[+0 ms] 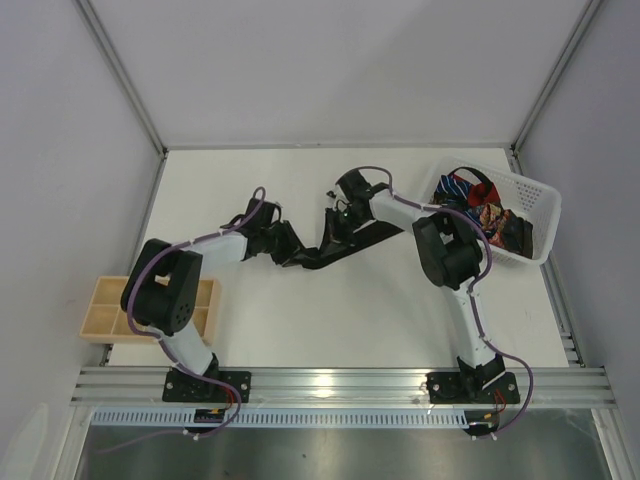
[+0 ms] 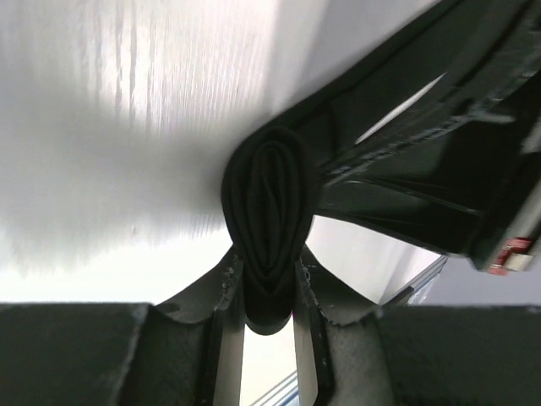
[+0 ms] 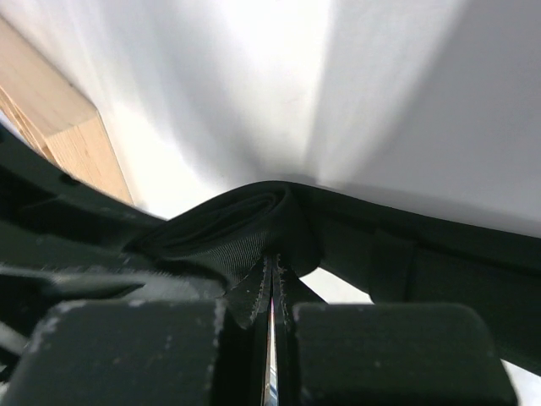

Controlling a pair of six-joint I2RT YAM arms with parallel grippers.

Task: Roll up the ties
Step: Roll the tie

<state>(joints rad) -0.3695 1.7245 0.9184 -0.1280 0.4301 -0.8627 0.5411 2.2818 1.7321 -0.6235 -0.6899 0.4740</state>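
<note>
Mid-frame: tie (image 1: 330, 250) rolling underway.
My left tool (image 2: 269, 296) pinches the roll (image 2: 269, 211), right tool (image 3: 272, 288), shut, touches the tie beside it; next, a taut turn.

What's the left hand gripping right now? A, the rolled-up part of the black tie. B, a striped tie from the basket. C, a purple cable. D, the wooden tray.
A: the left wrist view shows the left hand squeezing the coiled part of the black tie from both sides.
</note>
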